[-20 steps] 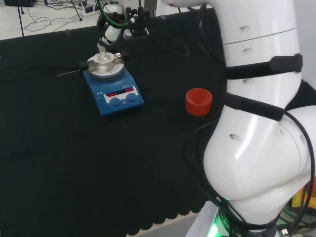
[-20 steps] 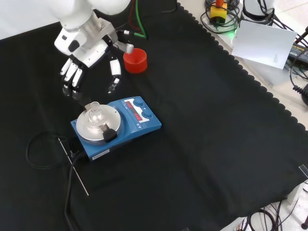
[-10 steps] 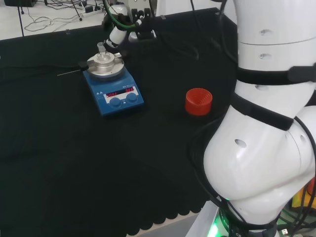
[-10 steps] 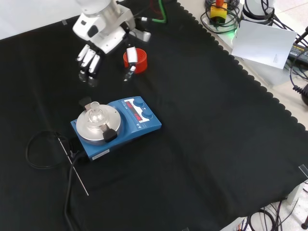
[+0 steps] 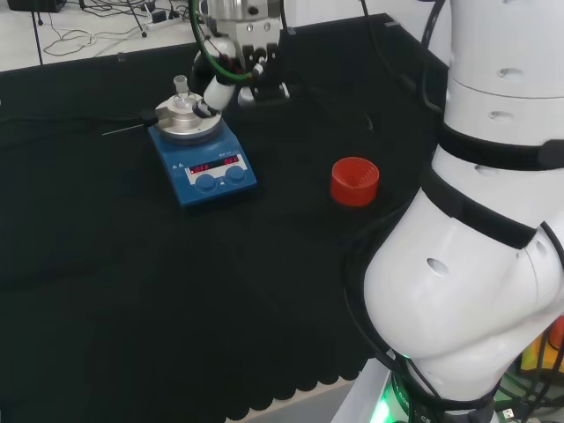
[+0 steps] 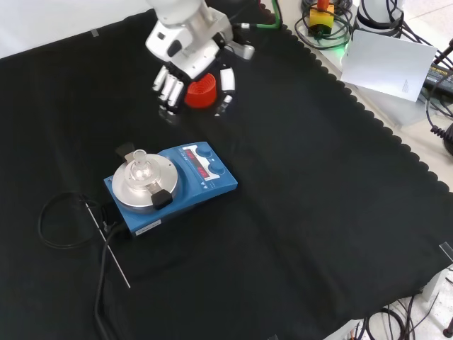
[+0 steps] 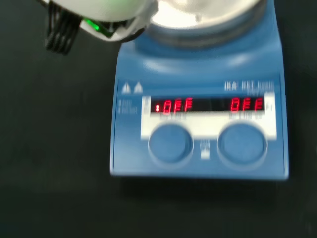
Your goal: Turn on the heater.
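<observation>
The heater (image 6: 173, 185) is a blue box with a round silver plate, a lit red display and two blue knobs (image 7: 170, 144) (image 7: 242, 144) on its front. A small clear glass flask (image 6: 139, 164) stands on the plate. In the head view the heater (image 5: 203, 159) sits at the back left of the cloth. My hand (image 6: 187, 67) hangs above the cloth beyond the heater's knob end, fingers straight and pointing down, touching nothing. In the head view the hand (image 5: 220, 86) is just right of the silver plate.
A red ribbed ring (image 5: 354, 181) stands on the cloth right of the heater; in the front view the ring (image 6: 202, 92) is partly behind my hand. A black cable (image 6: 60, 219) and a thin metal rod (image 6: 110, 244) lie left of the heater.
The hand has moved to the right in the front view, from beside the silver plate to in front of the red ring. The heater and flask have not moved.
</observation>
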Controlling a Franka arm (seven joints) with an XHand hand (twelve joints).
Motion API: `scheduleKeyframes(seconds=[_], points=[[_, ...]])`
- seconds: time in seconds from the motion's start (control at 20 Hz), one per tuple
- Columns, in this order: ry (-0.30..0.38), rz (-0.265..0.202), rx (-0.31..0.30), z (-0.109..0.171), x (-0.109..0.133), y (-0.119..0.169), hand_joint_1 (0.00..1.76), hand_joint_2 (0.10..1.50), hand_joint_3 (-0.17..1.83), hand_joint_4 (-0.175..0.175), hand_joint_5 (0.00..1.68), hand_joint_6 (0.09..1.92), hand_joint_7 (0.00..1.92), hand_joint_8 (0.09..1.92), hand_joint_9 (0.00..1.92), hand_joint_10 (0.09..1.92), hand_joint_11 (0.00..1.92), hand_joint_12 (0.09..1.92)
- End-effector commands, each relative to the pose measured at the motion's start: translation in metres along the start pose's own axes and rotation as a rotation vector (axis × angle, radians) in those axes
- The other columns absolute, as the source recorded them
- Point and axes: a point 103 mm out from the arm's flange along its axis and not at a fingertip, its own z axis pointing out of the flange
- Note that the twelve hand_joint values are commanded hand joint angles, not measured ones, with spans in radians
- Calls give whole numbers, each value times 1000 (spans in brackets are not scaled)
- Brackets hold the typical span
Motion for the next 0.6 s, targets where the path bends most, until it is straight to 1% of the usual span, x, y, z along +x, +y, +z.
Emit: scheduleKeyframes(seconds=[0.05, 0.4, 0.55, 0.6], points=[[16, 38, 39, 33, 10, -24, 911, 636, 656, -56, 402, 233, 641, 759, 824, 636, 415, 1338], [34, 56, 100, 52, 5, -28, 925, 644, 670, -56, 408, 209, 715, 773, 900, 624, 515, 1304], [43, 65, 127, 57, 5, -29, 936, 647, 682, -59, 414, 192, 858, 782, 1019, 618, 615, 1269], [49, 69, 136, 60, 6, -29, 945, 651, 685, -63, 415, 186, 924, 801, 1083, 627, 677, 1240]])
